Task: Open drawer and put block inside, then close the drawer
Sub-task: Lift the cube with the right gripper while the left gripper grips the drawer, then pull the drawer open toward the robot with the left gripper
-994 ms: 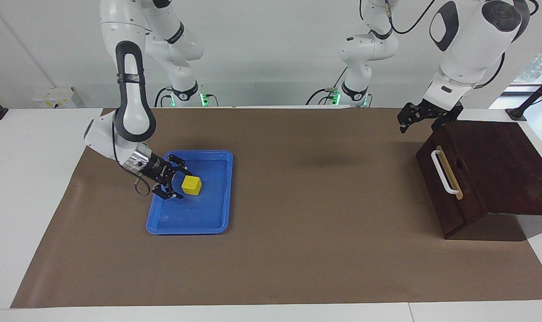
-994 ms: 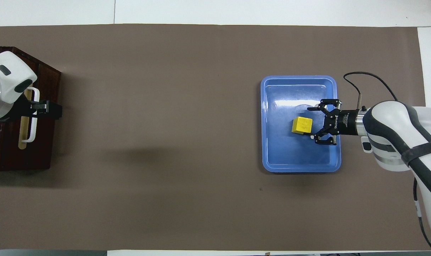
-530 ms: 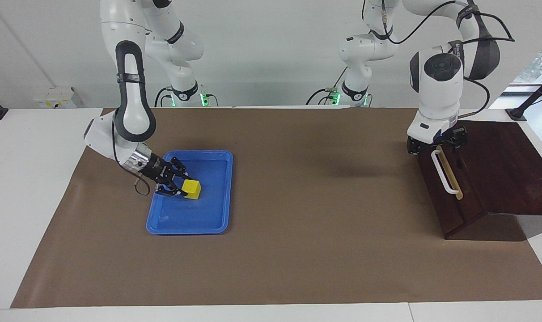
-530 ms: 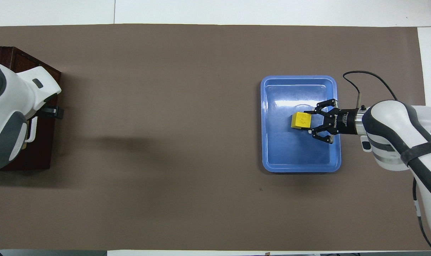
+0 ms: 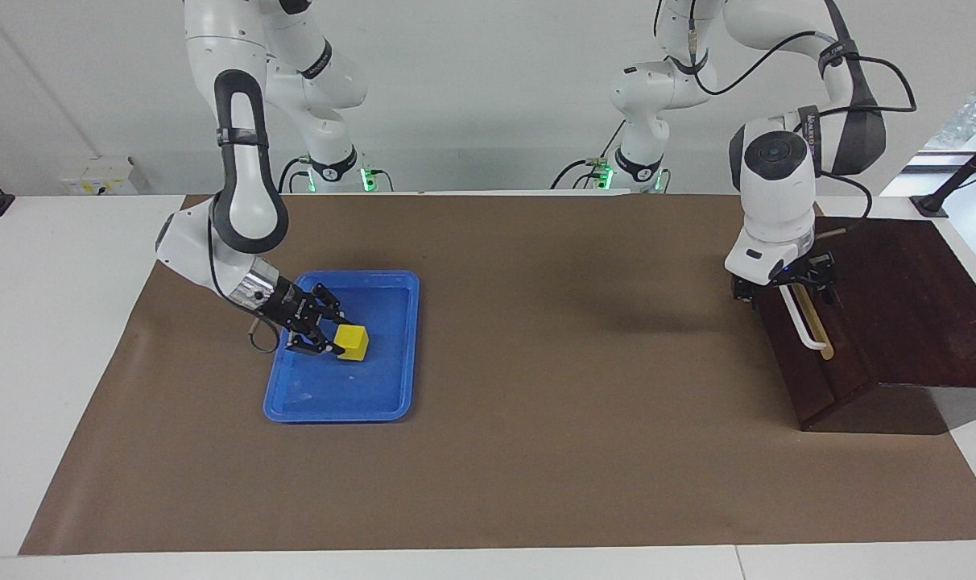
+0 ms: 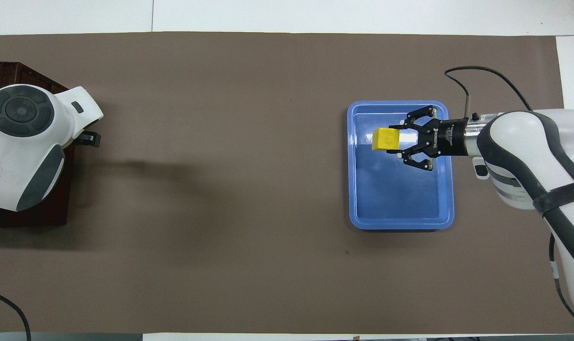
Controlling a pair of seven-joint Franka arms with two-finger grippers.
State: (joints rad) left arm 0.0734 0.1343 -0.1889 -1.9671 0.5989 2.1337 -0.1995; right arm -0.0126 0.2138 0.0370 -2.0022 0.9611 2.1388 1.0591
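Right claw (image 5: 332,341) grips one block (image 5: 351,342) over one tray (image 5: 391,387); left claw (image 5: 784,283) open at one drawer (image 5: 810,354).

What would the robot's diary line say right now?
right gripper: shut on small yellow cube, above blue plastic tray | left gripper: at white bar handle | dark wooden drawer: closed

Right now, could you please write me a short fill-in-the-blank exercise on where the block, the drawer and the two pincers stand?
1. The right pincer is shut on the yellow ____.
2. The block is over the blue ____.
3. The left pincer is at the white handle of the ____.
4. The drawer is not yet ____.

Missing words: block; tray; drawer; open
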